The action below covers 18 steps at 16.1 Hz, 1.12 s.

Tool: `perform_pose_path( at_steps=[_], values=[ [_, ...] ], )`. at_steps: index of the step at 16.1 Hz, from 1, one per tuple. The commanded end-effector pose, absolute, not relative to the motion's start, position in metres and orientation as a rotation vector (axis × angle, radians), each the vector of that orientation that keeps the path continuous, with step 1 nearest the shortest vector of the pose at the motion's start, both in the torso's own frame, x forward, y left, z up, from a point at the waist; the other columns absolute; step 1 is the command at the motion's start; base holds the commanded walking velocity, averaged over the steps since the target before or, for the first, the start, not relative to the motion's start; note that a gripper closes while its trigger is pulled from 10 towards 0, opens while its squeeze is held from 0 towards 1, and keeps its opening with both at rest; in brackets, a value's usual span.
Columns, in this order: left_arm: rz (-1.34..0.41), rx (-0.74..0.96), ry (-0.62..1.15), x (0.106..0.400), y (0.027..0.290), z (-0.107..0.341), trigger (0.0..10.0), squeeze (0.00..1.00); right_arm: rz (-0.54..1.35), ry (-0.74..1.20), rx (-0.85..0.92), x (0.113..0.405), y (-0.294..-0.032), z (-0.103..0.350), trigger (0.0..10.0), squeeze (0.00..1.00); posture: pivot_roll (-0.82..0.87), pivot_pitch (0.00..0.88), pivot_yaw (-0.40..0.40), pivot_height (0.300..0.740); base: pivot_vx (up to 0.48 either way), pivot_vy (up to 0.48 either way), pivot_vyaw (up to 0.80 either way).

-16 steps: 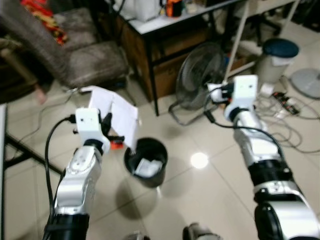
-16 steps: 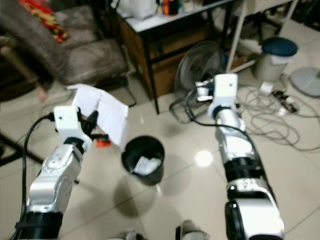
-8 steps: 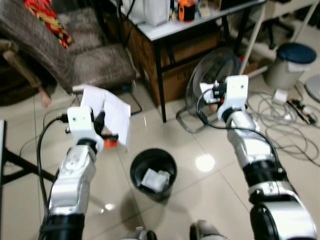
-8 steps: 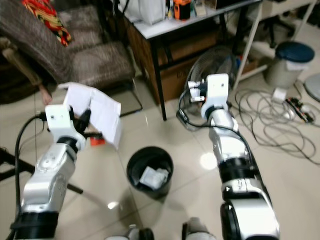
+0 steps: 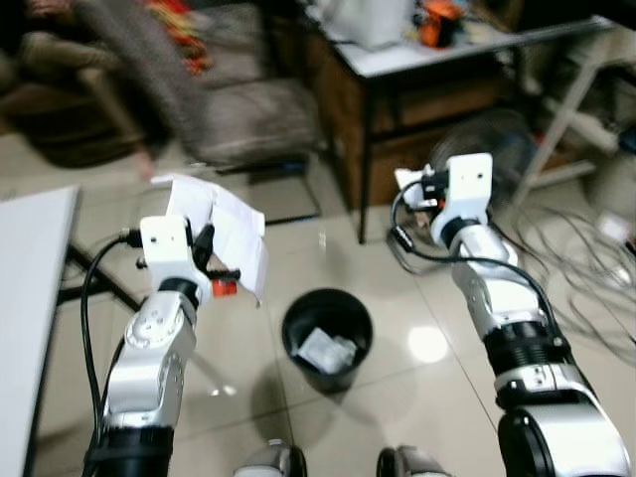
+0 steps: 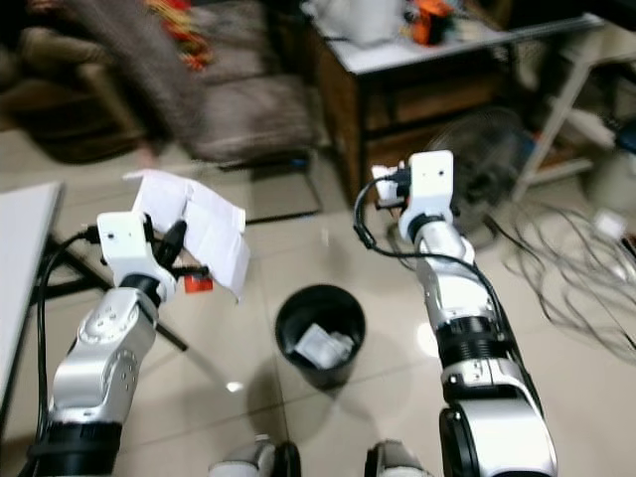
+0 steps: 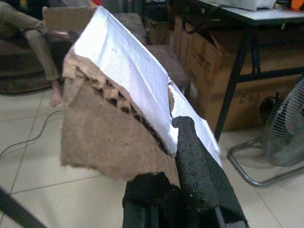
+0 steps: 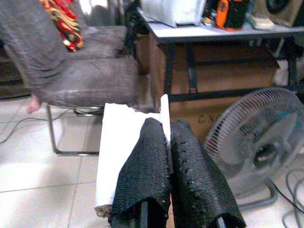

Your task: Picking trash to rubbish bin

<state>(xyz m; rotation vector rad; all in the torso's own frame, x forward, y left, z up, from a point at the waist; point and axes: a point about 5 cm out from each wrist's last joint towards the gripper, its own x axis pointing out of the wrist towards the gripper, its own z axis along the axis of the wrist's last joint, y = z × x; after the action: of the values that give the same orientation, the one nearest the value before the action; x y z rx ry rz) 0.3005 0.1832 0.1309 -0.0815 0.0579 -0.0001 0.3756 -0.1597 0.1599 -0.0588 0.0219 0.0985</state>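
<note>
Floor (image 5: 248, 378) of pale glossy tiles, pretty cluttered all round. Grey padded chair (image 5: 248, 119) up at the back, with a red patterned cloth (image 8: 59, 23) draped over its backrest. Counter (image 5: 437, 60) beside it, dark legs, pale top, white bag (image 6: 363, 18) and orange gadget (image 5: 437, 10) sitting on top, cardboard boxes (image 7: 209, 57) stashed underneath. Standing fan (image 8: 254, 142) on the floor near those boxes, tangle of cables (image 5: 586, 268) off toward the right. Edge of a grey panel (image 5: 30, 298) poking in on the far left. Somebody's bare foot and trouser leg (image 7: 33, 42) visible past the chair.

Black rubbish bin (image 5: 327, 338) on the floor between the two arms, already holding some crumpled white trash (image 5: 328, 350).

Left gripper (image 7: 183, 156) raised up and to the left of the bin, jaws pinched on a torn cardboard piece (image 7: 118, 114), white on one face, brown corrugated on the other, held up in the air and not over the bin opening. Small red-orange thing (image 5: 224, 288) on the gripper itself, too blurry to name.

Right gripper (image 8: 168, 156) lifted out in front of the counter and fan, jaws pressed together on a thin white scrap (image 8: 118, 152), also well clear of the bin.
</note>
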Motion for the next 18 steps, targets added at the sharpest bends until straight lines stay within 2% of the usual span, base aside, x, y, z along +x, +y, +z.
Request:
perform_pose_path(
  at_steps=[1, 10, 11, 18],
  values=[
    [0.006, -0.077, 0.065, 0.299, 0.186, 0.130, 10.0, 0.00, 0.099, 0.012, -0.057, 0.375, -0.160, 0.163, 10.0, 0.00, -0.08, 0.132, 0.092, 0.740, 0.000, 0.000, 0.00],
    [-0.094, -0.079, 0.186, 0.304, 0.165, 0.108, 10.0, 0.00, 0.094, 0.044, -0.059, 0.373, -0.158, 0.157, 10.0, 0.00, -0.09, 0.147, 0.098, 0.740, 0.000, 0.000, 0.00],
    [-0.136, -0.066, 0.210, 0.309, 0.155, 0.101, 10.0, 0.00, 0.109, 0.072, -0.051, 0.370, -0.154, 0.152, 10.0, 0.00, -0.09, 0.160, 0.108, 0.740, 0.000, 0.000, 0.00],
    [-0.231, -0.051, 0.286, 0.310, 0.136, 0.072, 10.0, 0.00, 0.164, 0.209, -0.045, 0.347, -0.140, 0.120, 10.0, 0.00, -0.11, 0.221, 0.142, 0.740, 0.000, 0.000, 0.00]
  ],
)
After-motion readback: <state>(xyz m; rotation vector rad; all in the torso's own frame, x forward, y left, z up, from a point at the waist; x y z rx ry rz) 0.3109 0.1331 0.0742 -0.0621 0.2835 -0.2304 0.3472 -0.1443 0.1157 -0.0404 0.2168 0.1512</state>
